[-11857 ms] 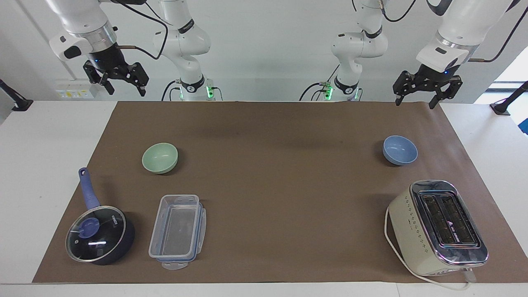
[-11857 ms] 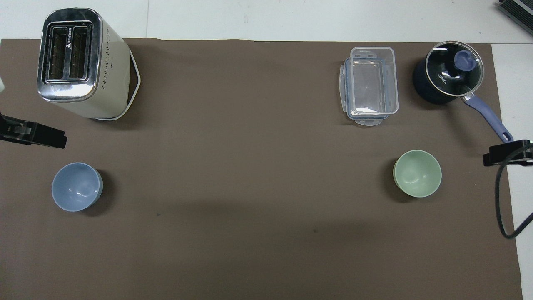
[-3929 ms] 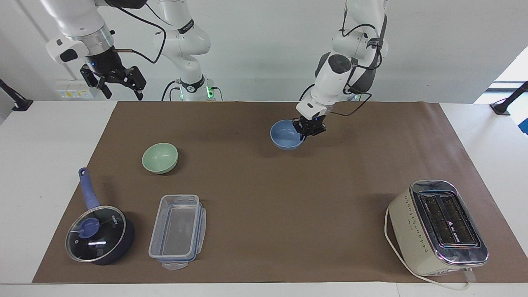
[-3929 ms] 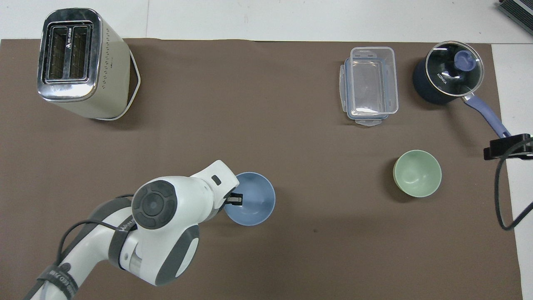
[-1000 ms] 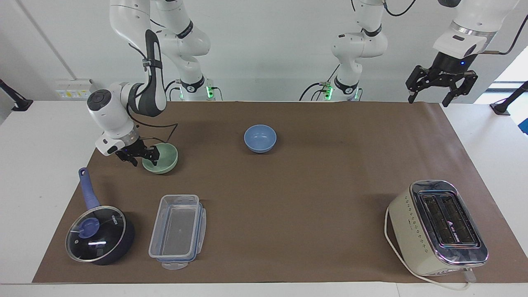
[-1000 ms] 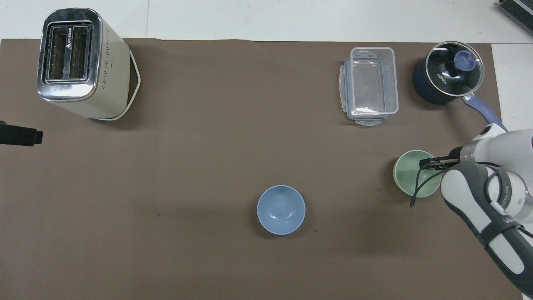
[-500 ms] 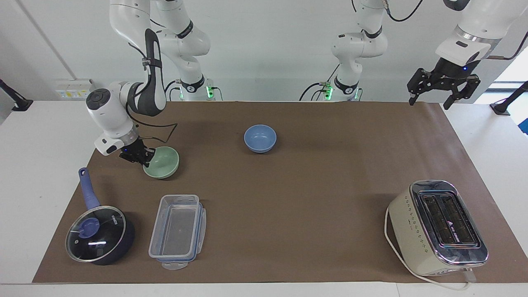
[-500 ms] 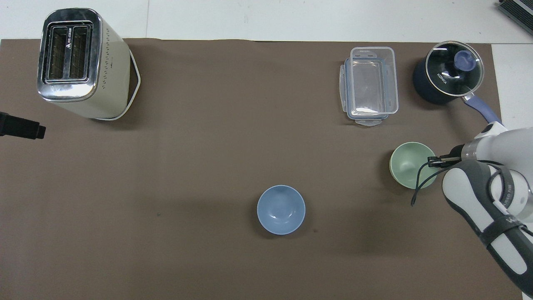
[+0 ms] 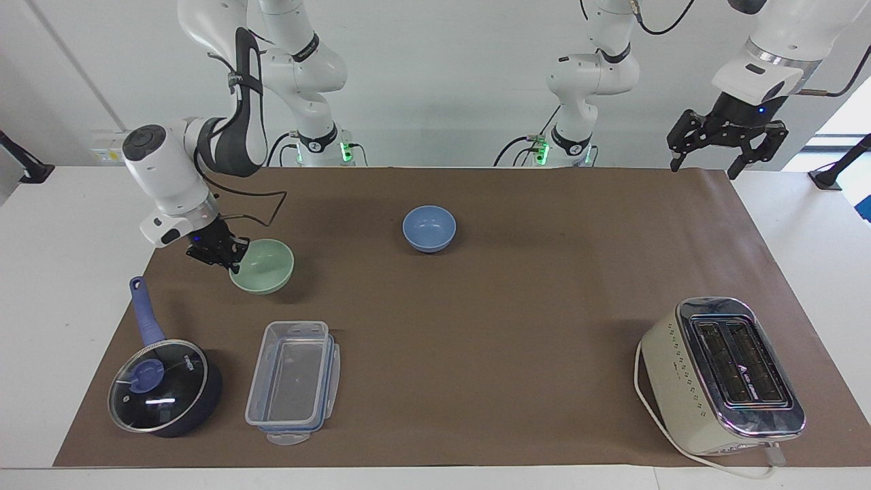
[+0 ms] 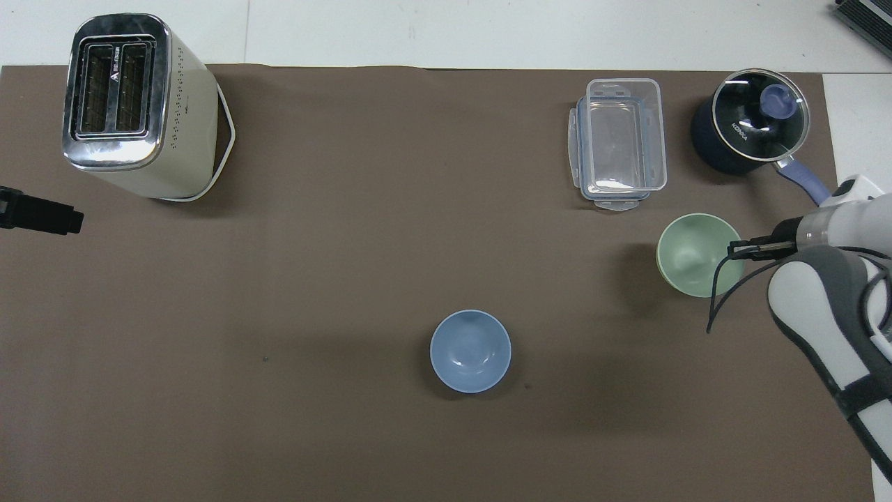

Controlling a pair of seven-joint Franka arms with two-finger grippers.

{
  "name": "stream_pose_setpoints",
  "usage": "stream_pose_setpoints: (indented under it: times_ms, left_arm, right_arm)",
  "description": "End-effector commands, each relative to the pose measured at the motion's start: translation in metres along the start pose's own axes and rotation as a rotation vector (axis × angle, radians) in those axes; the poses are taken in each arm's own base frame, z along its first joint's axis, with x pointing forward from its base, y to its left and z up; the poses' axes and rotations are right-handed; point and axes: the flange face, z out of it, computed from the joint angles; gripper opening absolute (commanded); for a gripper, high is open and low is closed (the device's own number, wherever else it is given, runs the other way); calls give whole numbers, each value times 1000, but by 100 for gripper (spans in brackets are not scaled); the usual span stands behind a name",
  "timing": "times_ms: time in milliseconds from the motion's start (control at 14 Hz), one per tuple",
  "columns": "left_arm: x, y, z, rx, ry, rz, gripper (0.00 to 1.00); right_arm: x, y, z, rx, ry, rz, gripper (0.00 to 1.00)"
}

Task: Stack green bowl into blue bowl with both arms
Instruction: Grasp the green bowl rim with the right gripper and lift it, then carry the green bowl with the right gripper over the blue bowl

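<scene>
Two bowls are in play here. We see the green bowl (image 9: 263,265) (image 10: 699,255) held by its rim in the right gripper (image 9: 219,253) (image 10: 749,249), whose fingers are closed tight on the edge. The bowl is tipped a little and looks lifted just off the brown mat (image 9: 476,327), over the right arm's end of the tabletop (image 9: 68,272). Its open side faces up.

We see the blue bowl (image 9: 429,229) (image 10: 470,351) sitting by itself near the middle of the mat, with its open side up. It is well apart from the green bowl, and nothing touches it.

The left gripper (image 9: 727,146) (image 10: 42,213) waits up in the air over the edge of the mat at the left arm's end. Its fingers are spread wide and hold nothing.

Farther from the robots than the green bowl, we see a clear plastic box (image 9: 293,381) (image 10: 619,143) and, beside it, a dark blue pot (image 9: 163,384) (image 10: 749,129) with a glass lid. A cream toaster (image 9: 721,374) (image 10: 136,104) stands at the left arm's end, also far from the robots.
</scene>
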Motion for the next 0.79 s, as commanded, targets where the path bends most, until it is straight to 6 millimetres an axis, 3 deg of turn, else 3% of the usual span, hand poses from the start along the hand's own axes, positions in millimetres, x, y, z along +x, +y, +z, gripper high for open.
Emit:
stream_pose_setpoints:
  times_ms: [0, 571, 714]
  left_arm:
    - [-4, 3, -4, 12, -15, 5, 100]
    - [-5, -1, -4, 19, -21, -1, 100]
    - [-5, -1, -4, 18, -23, -1, 100]
  right_arm:
    - [-3, -10, -24, 98, 49, -41, 0]
    - [5, -105, -22, 137, 18, -55, 0]
    - [3, -141, -20, 142, 9, -34, 0]
